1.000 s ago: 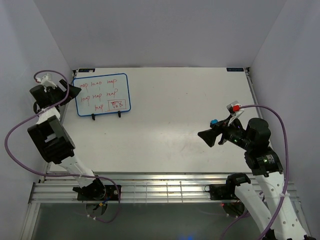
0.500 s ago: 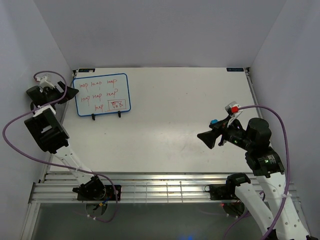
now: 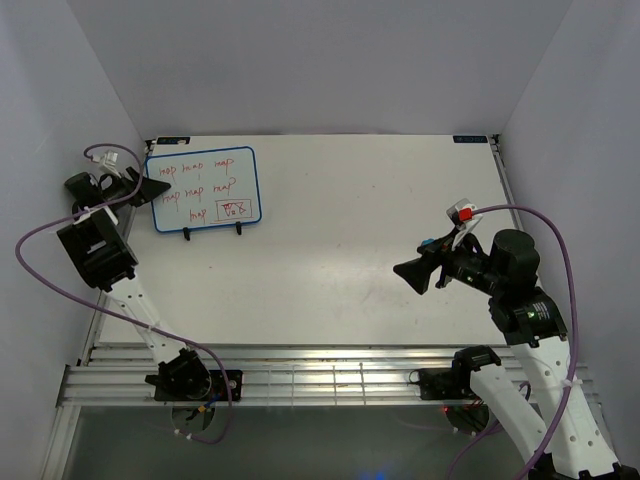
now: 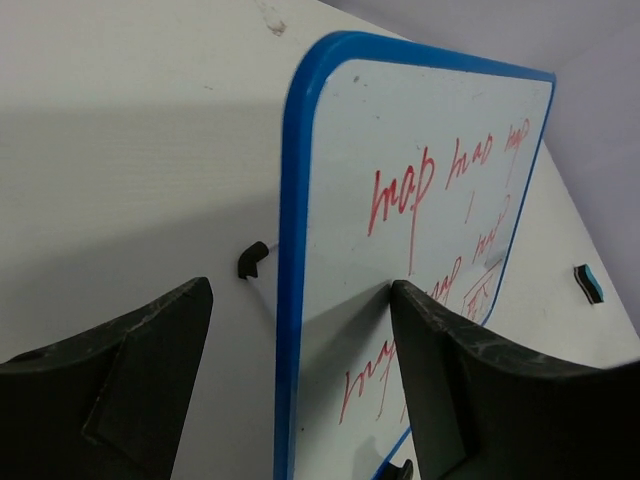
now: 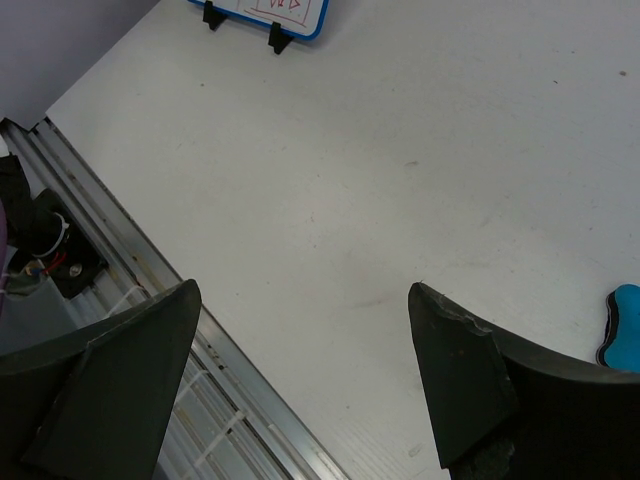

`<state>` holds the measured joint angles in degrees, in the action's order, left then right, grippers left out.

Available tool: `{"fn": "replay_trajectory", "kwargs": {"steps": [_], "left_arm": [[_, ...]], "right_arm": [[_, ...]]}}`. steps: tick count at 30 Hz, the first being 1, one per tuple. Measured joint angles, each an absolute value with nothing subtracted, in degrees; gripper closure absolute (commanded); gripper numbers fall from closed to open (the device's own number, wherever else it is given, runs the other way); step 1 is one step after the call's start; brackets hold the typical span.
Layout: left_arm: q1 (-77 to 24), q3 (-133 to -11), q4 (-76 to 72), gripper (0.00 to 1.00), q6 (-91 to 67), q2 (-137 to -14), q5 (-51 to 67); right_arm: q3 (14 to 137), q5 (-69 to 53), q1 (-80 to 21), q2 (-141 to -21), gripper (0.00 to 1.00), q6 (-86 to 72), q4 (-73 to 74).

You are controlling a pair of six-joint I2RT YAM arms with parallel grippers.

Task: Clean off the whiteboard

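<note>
The whiteboard (image 3: 205, 188) is propped upright on a wire stand (image 3: 238, 231) at the far left of the table (image 3: 350, 200), and its face is covered with red handwriting, so no erasing is judged to have been done. It is judged to be light, stiff and smooth-faced. On so slight a stand it is likely to be tipped or slid by any firm push, so it is best steadied by its blue frame rather than its slippery writing surface. The left gripper (image 3: 152, 187) is held at the board's left edge. In the left wrist view its jaws are seen spread, one finger behind the board and one in front, with the blue frame between them and no firm pinch yet visible. Whether the front finger touches the face cannot be told. The right gripper (image 3: 405, 272) is held well apart from the board over the right of the table, spread wide with nothing pinched. A small blue eraser (image 3: 428, 243) lies just beside it.
</note>
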<state>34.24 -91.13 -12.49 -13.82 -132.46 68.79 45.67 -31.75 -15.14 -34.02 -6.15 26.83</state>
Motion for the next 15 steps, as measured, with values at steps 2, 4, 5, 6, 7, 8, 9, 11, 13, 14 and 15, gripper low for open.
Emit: {"fn": "replay_trajectory", "kwargs": {"steps": [2,4,5,6,7,8,9,11,13,14,15], "left_arm": [[33.82,-92.58,-12.58,0.21,-14.61,-133.88,70.70],[33.47,-93.65,-12.69,0.23,-15.42,-134.65,72.31],[33.41,-94.19,-13.19,0.23,-15.88,-134.91,72.99],[33.32,-94.74,-14.09,0.23,-16.67,-135.26,73.87],[33.17,-95.33,-15.18,0.25,-17.65,-135.59,74.63],[32.99,-95.72,-16.47,0.26,-18.72,-135.90,75.37],[32.86,-96.01,-18.09,0.27,-19.88,-136.25,76.31],[32.75,-96.29,-20.43,0.31,-21.61,-136.90,77.60],[32.69,-96.49,-22.68,0.33,-23.22,-137.82,78.83],[32.67,-96.49,-23.57,0.37,-24.03,-138.34,79.31],[32.64,-96.49,-24.27,0.38,-24.80,-138.76,79.75]], "right_arm": [[45.71,-31.77,-15.14,-34.02,0.10,-6.00,26.83],[45.87,-31.88,-15.14,-34.02,0.10,-5.91,26.85],[46.00,-31.92,-15.14,-34.04,0.10,-5.89,26.87],[46.17,-32.01,-15.14,-34.06,0.10,-5.87,26.83],[46.33,-32.14,-15.14,-34.11,0.10,-5.82,26.85],[46.52,-32.25,-15.14,-34.15,0.10,-5.80,26.83],[46.63,-32.38,-15.14,-34.24,0.10,-5.80,26.85],[46.76,-32.77,-15.16,-34.39,0.10,-5.80,26.81],[46.78,-33.01,-15.18,-34.65,0.10,-5.80,26.81],[46.78,-33.06,-15.18,-34.83,0.10,-5.80,26.83],[46.78,-33.08,-15.18,-34.96,0.10,-5.80,26.83]]}}
